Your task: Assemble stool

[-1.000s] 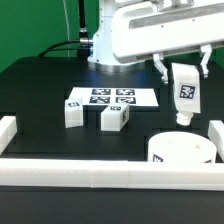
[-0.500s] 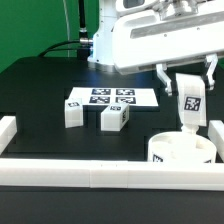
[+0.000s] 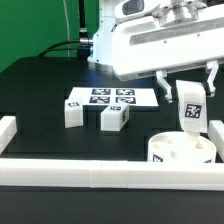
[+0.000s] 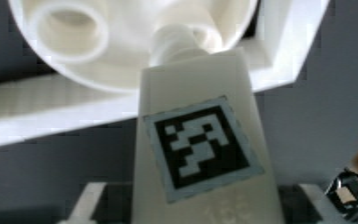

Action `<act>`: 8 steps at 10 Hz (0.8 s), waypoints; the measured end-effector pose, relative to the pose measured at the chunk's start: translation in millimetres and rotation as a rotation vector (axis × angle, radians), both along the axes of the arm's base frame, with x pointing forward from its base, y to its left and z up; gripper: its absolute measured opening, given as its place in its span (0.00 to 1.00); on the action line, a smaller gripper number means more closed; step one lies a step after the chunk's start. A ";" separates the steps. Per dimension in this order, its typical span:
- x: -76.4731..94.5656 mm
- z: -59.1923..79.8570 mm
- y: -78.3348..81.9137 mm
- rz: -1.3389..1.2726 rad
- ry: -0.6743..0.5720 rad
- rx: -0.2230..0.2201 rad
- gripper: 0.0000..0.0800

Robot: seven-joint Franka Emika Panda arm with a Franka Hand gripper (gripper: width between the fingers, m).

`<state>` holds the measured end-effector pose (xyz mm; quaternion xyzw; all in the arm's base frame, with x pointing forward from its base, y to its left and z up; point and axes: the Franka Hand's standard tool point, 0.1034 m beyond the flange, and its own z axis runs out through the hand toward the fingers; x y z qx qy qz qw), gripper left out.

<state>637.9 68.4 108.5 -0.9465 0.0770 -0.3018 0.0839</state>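
The jaws pinch an upright leg [image 3: 190, 108], which has come down and across to the seat [image 3: 195, 158] in the last second. Its lower end now meets the seat's top, so pressing it into a socket looks next.

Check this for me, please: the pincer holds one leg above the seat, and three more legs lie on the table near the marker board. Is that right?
Not quite. The pincer does hold one leg above the seat, but only two more legs lie on the table near the marker board, not three. The exterior view shows this.
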 end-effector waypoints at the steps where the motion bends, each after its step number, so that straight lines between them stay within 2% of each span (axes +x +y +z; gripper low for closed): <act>1: 2.4 -1.3 1.6 0.000 -0.001 0.003 0.41; 8: 1.6 -10.4 6.5 0.006 0.012 0.006 0.41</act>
